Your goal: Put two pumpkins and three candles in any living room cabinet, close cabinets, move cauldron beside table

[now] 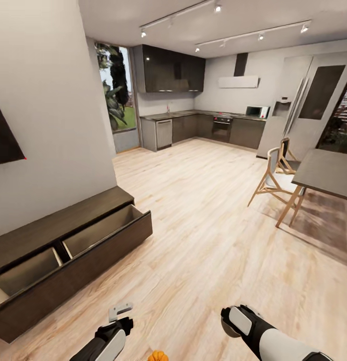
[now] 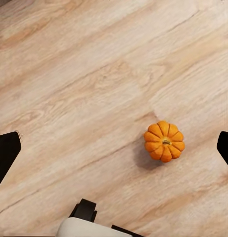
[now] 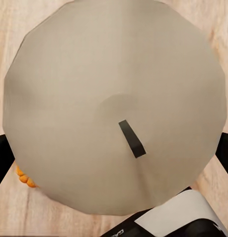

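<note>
A: Cabinet (image 1: 68, 245) on the left along the wall, two drawers pulled open, pale inside.

B: A pumpkin (image 2: 164, 141) sits on the wooden floor (image 2: 84, 89), between the widely spread fingers of the left pincer (image 2: 114, 148), untouched.

A: And the right pincer (image 3: 114, 153)?

B: A candle (image 3: 114, 106) is squeezed between its fingers, wick up, with a sliver of orange pumpkin showing beneath.

No legible text, labels, brands or numbers on anything but my own arm, where the letters "GA" show.
</note>
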Tool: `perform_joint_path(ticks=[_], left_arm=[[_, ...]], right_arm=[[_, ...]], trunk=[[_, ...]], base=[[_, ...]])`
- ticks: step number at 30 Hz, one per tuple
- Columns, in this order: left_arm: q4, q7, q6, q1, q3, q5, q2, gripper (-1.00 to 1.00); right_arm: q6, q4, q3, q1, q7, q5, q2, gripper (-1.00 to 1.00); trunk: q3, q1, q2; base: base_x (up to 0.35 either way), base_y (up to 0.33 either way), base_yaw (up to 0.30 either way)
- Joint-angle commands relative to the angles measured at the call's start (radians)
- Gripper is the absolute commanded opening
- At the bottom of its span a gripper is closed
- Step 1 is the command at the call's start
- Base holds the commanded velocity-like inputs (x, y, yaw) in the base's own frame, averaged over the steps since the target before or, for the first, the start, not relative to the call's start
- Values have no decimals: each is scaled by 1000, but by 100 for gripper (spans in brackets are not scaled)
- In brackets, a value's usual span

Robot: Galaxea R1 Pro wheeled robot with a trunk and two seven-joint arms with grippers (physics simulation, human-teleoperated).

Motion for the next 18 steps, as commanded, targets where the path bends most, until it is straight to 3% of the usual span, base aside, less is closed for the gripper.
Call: perform_joint_path(ticks=[1,10,18], left_arm=[[-2,8,3,-1,-6,5,1,100],[-2,8,3,-1,-5,4,1,100],[-2,8,3,-1,-5,4,1,100]], right_arm=[[6,-2,8,-1,-7,-1,-1,-100],[6,-4,8,-1,-7,0,-1,-100],[6,-4,9,-1,-7,2,2,-100]], trunk=[[-2,0,-1],[-6,0,-1],[-6,0,-1]], base=[[54,-34,274],[193,-156,272],[170,-93,140]])
